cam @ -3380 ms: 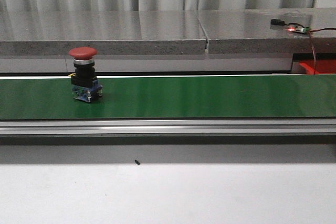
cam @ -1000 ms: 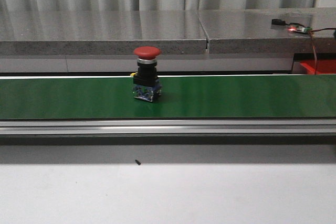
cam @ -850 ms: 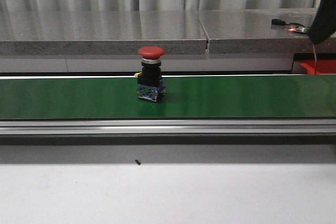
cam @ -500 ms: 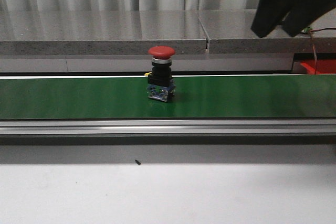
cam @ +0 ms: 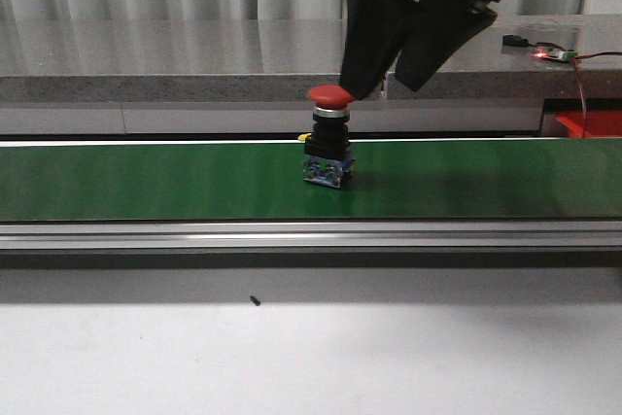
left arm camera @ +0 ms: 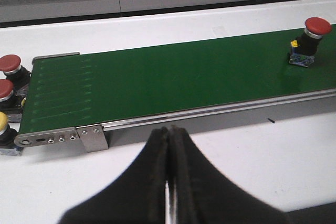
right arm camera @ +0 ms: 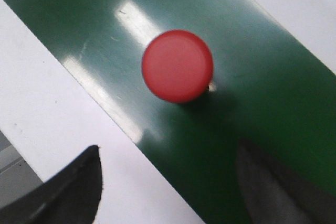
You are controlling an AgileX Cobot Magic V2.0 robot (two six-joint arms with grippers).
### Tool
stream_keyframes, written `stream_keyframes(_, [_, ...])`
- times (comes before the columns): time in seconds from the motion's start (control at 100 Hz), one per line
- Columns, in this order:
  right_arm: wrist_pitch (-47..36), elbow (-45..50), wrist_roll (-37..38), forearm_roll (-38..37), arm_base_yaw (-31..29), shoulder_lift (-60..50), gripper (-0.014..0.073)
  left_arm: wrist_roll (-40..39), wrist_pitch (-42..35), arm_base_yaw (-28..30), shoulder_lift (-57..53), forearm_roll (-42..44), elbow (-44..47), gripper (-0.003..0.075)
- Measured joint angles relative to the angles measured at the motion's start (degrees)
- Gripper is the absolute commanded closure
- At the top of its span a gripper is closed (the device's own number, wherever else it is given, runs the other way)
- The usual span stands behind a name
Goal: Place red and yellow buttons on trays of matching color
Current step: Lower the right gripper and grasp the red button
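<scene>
A red button (cam: 329, 140) with a black body stands upright on the green conveyor belt (cam: 146, 182), near the middle. It shows in the left wrist view (left arm camera: 310, 43) and from above in the right wrist view (right arm camera: 177, 66). My right gripper (cam: 387, 82) is open and hangs just above and behind the button's red cap; in its own view (right arm camera: 168, 171) the jaws stand wide apart. My left gripper (left arm camera: 170, 132) is shut and empty over the white table in front of the belt's left end. No tray shows whole; a red edge (cam: 591, 123) sits at far right.
Two more red buttons (left arm camera: 10, 64) and a yellow button (left arm camera: 3, 124) wait off the belt's left end. A grey stone ledge (cam: 194, 55) runs behind the belt. A small circuit board with a red light (cam: 549, 53) and wires lies on it at right.
The red button has ridden the belt from left to the middle. My right gripper has come in from the upper right and now hangs over the button.
</scene>
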Motion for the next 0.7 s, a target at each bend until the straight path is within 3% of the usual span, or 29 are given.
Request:
stream_keyframes(0.41, [-7.4,-1.4,-0.3,0.0,0.3,5.0,0.0036,0.0,0.0,0.0,0.0,0.0,0.0,0.0738])
stream_keyframes(0.63, [-8.0,-1.4,-0.3,-0.2,0.3,6.3,0.0286,0.0,0.0,0.0,0.0,0.0,0.0,0.0739])
stream_keyframes(0.7, [-7.9,-1.4,-0.3,-0.4,0.3,6.5,0.0312,0.0,0.0,0.0,0.0,0.0,0.0,0.0738])
